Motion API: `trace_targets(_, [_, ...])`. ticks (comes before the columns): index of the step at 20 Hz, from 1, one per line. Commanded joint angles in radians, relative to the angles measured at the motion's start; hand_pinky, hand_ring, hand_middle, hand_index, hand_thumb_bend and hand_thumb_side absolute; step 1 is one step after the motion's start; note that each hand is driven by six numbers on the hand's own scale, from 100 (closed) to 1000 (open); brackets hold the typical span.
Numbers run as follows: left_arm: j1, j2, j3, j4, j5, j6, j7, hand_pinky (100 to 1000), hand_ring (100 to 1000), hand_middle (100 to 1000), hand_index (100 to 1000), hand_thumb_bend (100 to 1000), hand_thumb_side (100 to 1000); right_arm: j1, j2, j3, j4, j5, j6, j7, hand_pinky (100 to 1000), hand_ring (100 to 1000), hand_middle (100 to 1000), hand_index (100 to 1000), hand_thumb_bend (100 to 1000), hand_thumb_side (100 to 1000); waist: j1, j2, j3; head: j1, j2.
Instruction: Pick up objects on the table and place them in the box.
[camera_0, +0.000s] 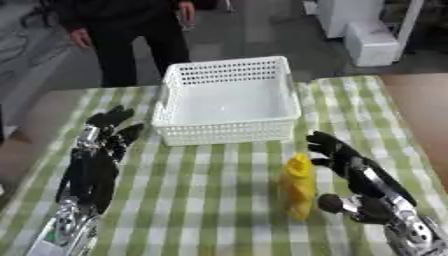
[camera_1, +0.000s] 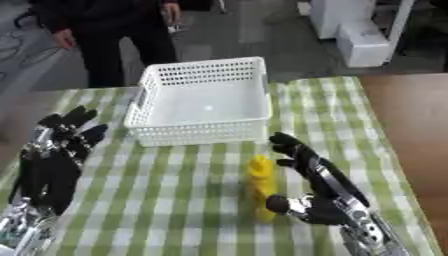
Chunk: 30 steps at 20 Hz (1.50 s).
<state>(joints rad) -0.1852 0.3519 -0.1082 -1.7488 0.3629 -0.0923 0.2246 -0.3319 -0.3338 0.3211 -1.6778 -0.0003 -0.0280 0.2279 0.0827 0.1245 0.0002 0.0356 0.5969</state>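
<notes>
Right hand spread open beside the yellow bottle, nothing gripped.

Bottle standing upright on the green-and-white checked tablecloth, cap end pointing up, on the near side of the white basket. Fingers stretched out along the bottle's right side, thumb reaching in near its lower end, can't tell whether touching. Basket sitting at the far middle of the cloth, only a bare white floor showing inside. Over at the left edge, left hand held above the cloth, fingers straight and relaxed, pointing away, holding nothing, well apart from the bottle.
</notes>
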Motion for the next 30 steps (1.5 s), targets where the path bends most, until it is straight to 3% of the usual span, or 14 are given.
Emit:
trace_targets(1, [-0.011,0.019,0.013,-0.017,0.002,-0.001,0.003,917,815,862,943,100,1000,-0.021,0.001,0.003,-0.005,0.027,0.005,0.006,902,960,958,1000,1000,501,-0.005,-0.008,0.003,-0.005,-0.009])
trace_targets(11, [-0.016,0.02,0.013,-0.018,0.003,-0.001,0.003,916,815,862,943,101,1000,-0.034,0.012,0.007,0.011,0.109,0.007,-0.003,912,958,955,1000,1000,517,-0.006,-0.004,0.009,-0.005,-0.013])
trace_targets(25, [-0.023,0.018,0.013,-0.018,0.003,-0.001,0.002,914,814,861,942,103,1000,-0.058,0.034,0.028,0.032,0.119,0.037,-0.008,907,951,952,1000,1000,516,-0.009,-0.001,0.02,-0.007,-0.021])
trace_targets(28, [-0.025,0.017,0.014,-0.019,0.004,-0.002,0.004,913,814,861,942,104,1000,-0.067,0.04,0.032,0.039,0.116,0.041,-0.015,894,940,943,1000,1000,510,-0.01,0.0,0.024,-0.008,-0.023])
trace_targets(30, [-0.026,0.017,0.015,-0.019,0.005,-0.002,0.004,914,814,861,942,105,1000,-0.074,0.045,0.034,0.043,0.114,0.04,-0.026,831,898,921,1000,1000,506,-0.011,0.001,0.028,-0.01,-0.024])
